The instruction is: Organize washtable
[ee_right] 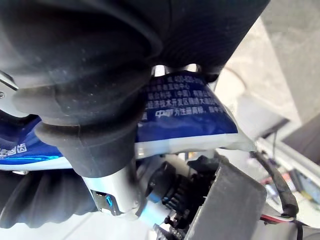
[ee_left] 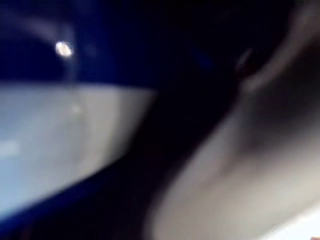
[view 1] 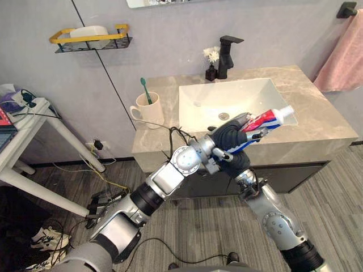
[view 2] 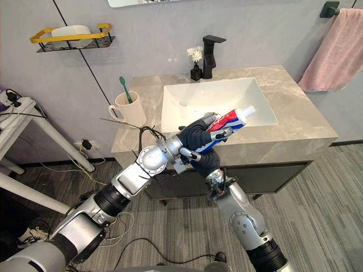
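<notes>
A grey wall [view 1: 170, 39] rises over a grey wood-plank floor [view 1: 334, 187], with a white side table [view 1: 34, 120] at left, a yellow-railed wall shelf [view 1: 62, 39] and a pink towel [view 1: 343, 59] hanging right.

mug [view 1: 148, 110] left of sink [view 1: 227, 97]

A pink towel [view 1: 343, 59] hangs at two o'clock. A yellow-railed wall shelf [view 1: 91, 38] is at ten, a white side table [view 1: 35, 122] at nine.
</notes>
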